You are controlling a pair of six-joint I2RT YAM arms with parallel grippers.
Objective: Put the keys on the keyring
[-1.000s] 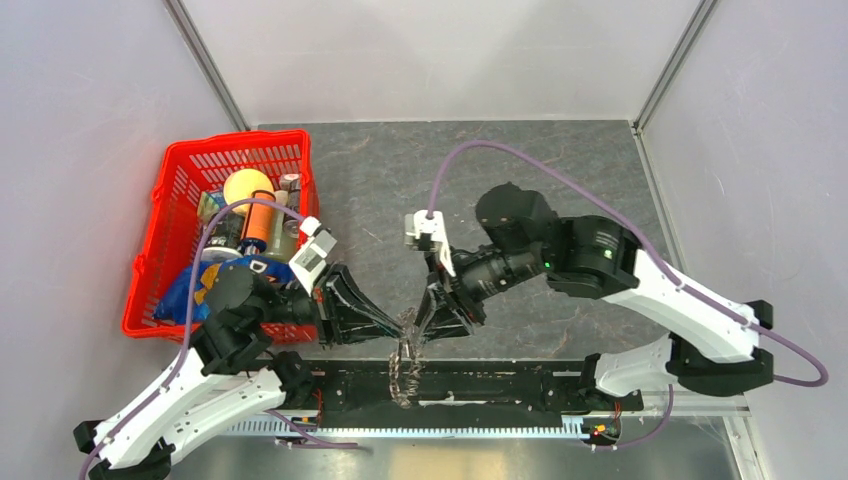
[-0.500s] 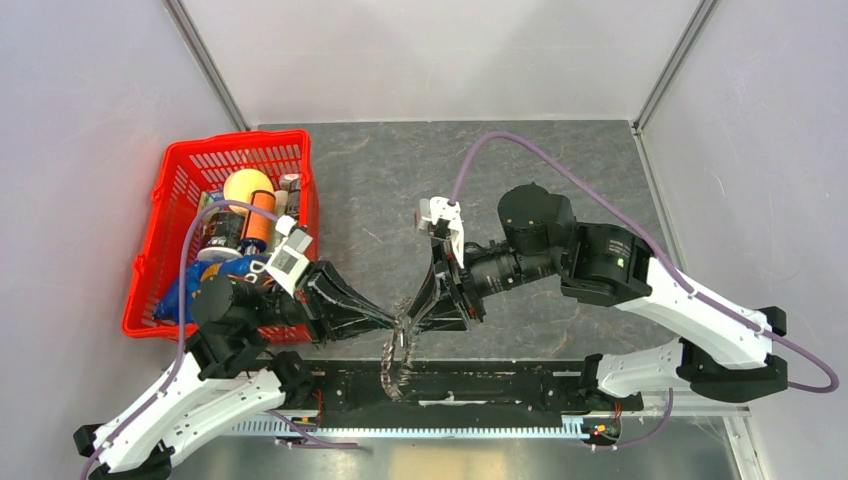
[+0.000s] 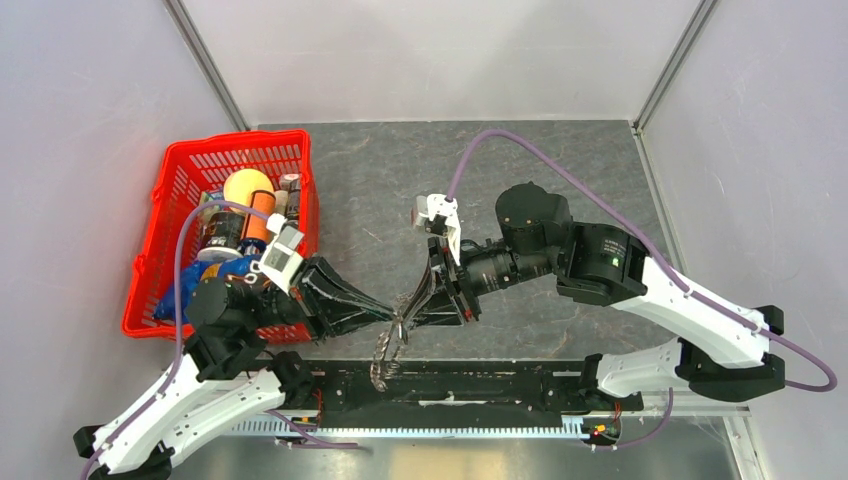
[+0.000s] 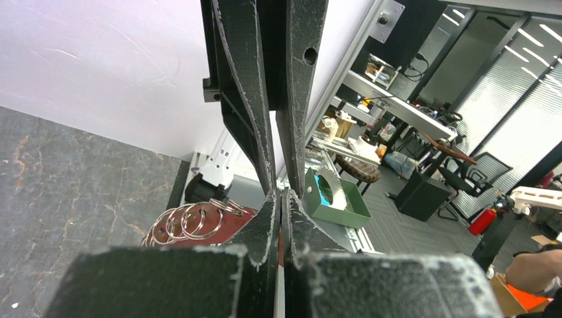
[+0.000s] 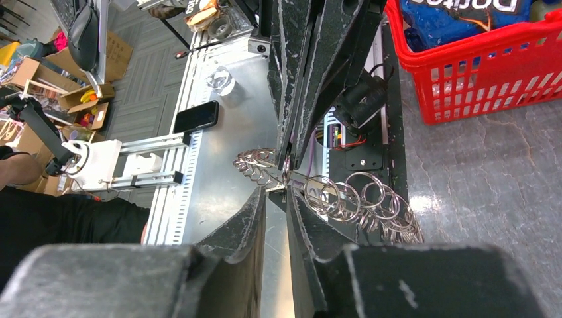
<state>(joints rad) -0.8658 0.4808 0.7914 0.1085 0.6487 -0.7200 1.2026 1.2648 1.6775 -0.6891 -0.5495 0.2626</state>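
The keyring point(image 3: 381, 358) is a bunch of silver split rings strung together; it hangs between my two grippers over the table's near edge. My left gripper point(image 3: 394, 318) and right gripper point(image 3: 407, 316) meet tip to tip at its top end, the left shut on it, the right still closing. In the left wrist view my left gripper point(image 4: 281, 193) is closed tight, with the rings point(image 4: 182, 222) just to its left. In the right wrist view my right gripper point(image 5: 276, 190) is closing on the ring wire, and the rings point(image 5: 361, 199) fan out to the right. The small black-headed key is not visible.
A red basket point(image 3: 160, 195) full of objects stands at the left, close behind my left arm. The black base rail point(image 3: 490, 385) runs along the near edge under the hanging rings. Grey walls enclose the table on three sides.
Both grippers, still joined at the rings, have shifted left and slightly away from the near edge. The hanging rings swung left with them.
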